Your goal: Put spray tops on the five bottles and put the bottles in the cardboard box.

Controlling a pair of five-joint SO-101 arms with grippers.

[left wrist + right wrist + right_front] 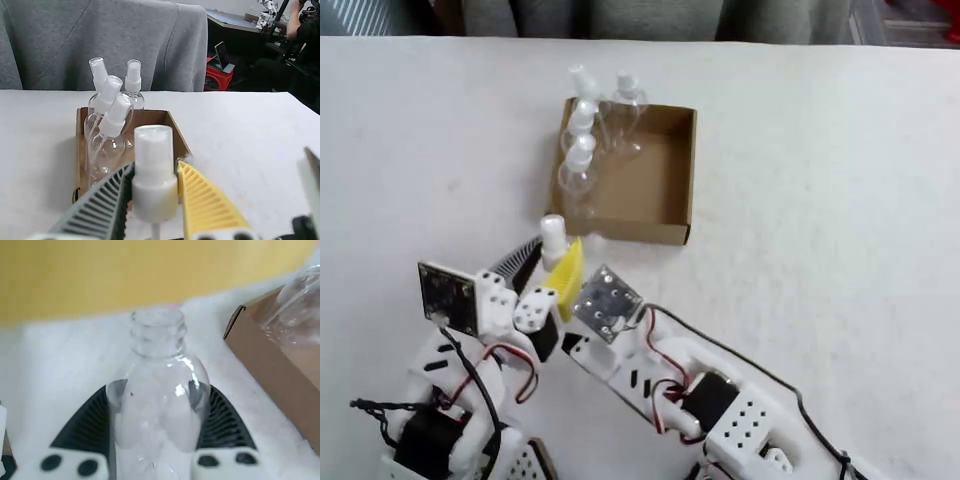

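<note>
White plastic in the clamp: the left gripper (155, 169) has its grey and yellow fingers (205, 205) closed tight on the spray top (153, 145), whose dip tube (155, 231) runs out of view. Just beyond those fingertips sits the cardboard box (660, 185), with four capped bottles (582, 170) crowded along one wall, their clear bodies hard to tell apart. Over to the right gripper (157, 390): its black fingers (220, 420) are pinched around the belly of the open-necked bottle (159, 415), base cut off, with a box corner just beside it. Past the neck is a yellow blur (100, 275), too soft to identify.
</note>
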